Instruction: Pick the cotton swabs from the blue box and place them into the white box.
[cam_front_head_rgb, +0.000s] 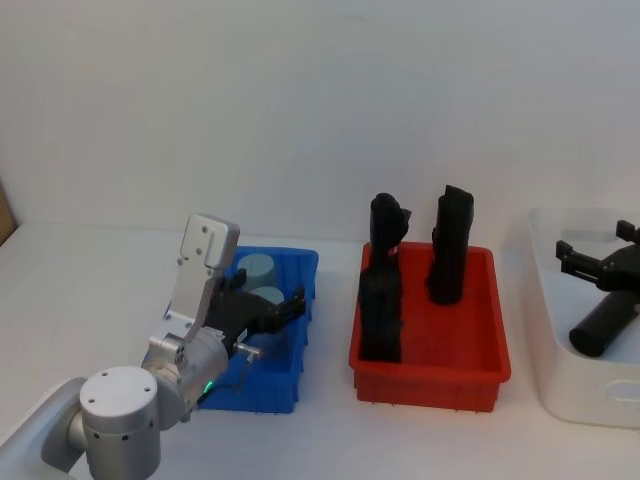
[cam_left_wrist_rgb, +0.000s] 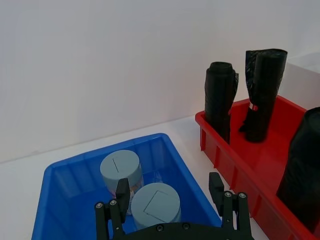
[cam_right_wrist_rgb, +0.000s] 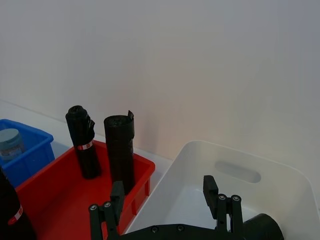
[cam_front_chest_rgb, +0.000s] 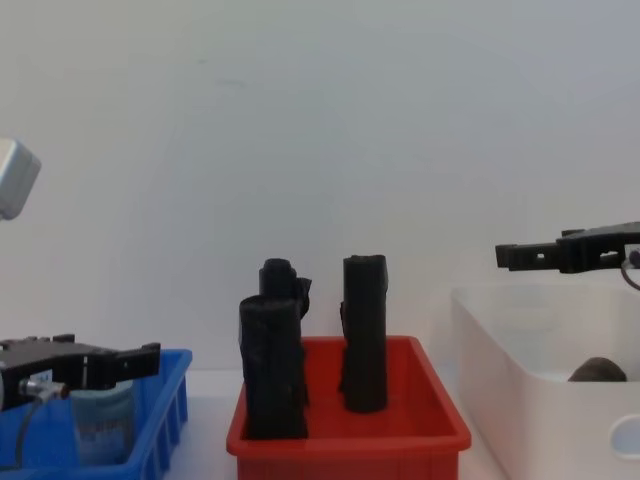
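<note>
Left gripper (cam_left_wrist_rgb: 169, 189) hangs with fingers spread over your ribbed blue box (cam_left_wrist_rgb: 70, 180), above two cylindrical cotton swabs (cam_left_wrist_rgb: 156, 204) with flat grey lids. Right gripper (cam_right_wrist_rgb: 164, 190) is likewise spread above the smooth white box (cam_right_wrist_rgb: 235, 150).

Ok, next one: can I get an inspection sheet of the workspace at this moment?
Surface: white tabletop carrying three bins.
Job's things: two cotton swab jars upright in blue box; white box holds a dark cylinder.
Clutter: red bin with three black rolls upright.
Grippers: left gripper open over blue box, nearer jar between its fingers; right gripper open above white box.
Cables: thin wire loop at left gripper.
Surroundings: plain white wall.
</note>
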